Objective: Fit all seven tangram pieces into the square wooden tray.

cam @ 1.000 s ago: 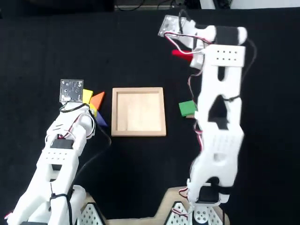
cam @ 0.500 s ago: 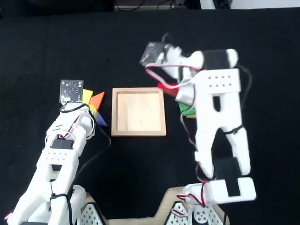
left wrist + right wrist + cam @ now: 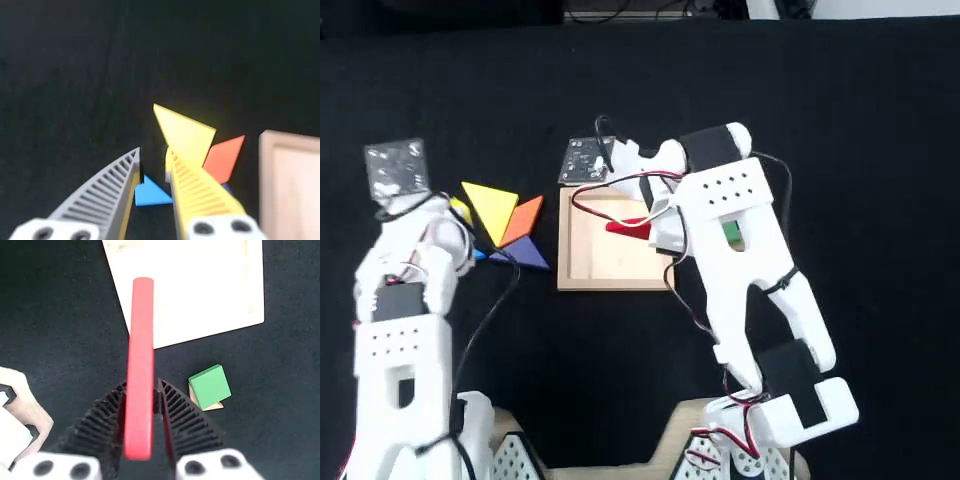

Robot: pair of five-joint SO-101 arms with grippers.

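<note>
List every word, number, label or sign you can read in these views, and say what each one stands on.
No text can be read.
The wooden tray, red piece, yellow triangle and green square are plain.
Any print on the circuit boards at the arms' wrists is too small to read.

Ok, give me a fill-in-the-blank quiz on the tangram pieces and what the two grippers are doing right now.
The tangram piece clamped in the right gripper is ____.
Between the fingers of the open left gripper lies a small triangle coloured ____.
The square piece lying outside the wooden tray is ____.
The large triangle near the left gripper is ____.
Missing words: red; blue; green; yellow.
</note>
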